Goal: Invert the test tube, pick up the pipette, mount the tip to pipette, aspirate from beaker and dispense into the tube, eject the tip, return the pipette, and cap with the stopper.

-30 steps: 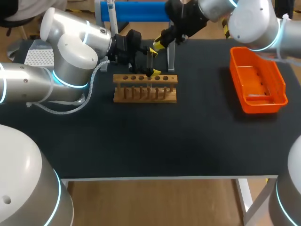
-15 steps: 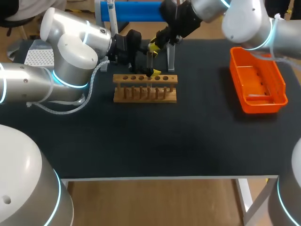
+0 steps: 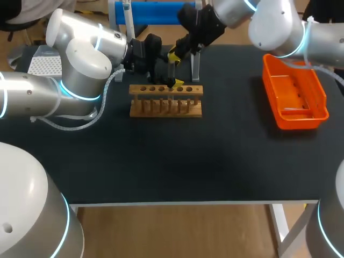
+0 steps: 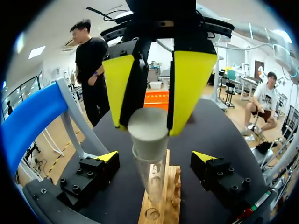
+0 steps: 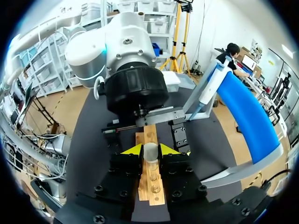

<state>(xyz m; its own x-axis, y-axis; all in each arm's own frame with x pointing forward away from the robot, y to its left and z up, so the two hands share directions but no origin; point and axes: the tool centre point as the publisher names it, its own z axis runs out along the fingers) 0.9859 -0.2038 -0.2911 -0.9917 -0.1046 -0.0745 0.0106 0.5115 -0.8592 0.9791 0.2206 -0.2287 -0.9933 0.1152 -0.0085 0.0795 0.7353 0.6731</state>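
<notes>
Toward the far edge of the black table [image 3: 215, 161] stands the wooden rack [image 3: 165, 106], with a blue bar on a grey stand [image 3: 156, 12] just behind it at that edge and a grey upright post [image 3: 195, 67] close on its right. Both arms crowd this spot. A broad stretch of tabletop runs from the rack to the near edge, and the orange tray [image 3: 293, 88] lies well apart by the right edge. The test tube [image 4: 150, 179] stands upright in a rack hole, its long axis vertical and its mouth up. The pale stopper [image 4: 147, 133] sits in that mouth. From above, the right gripper [image 3: 174, 54] has its jaws clamped on the stopper from two sides. The left gripper [image 4: 155, 158] sits low beside the rack, its jaws spread wide to either side of the tube and not touching the glass.
</notes>
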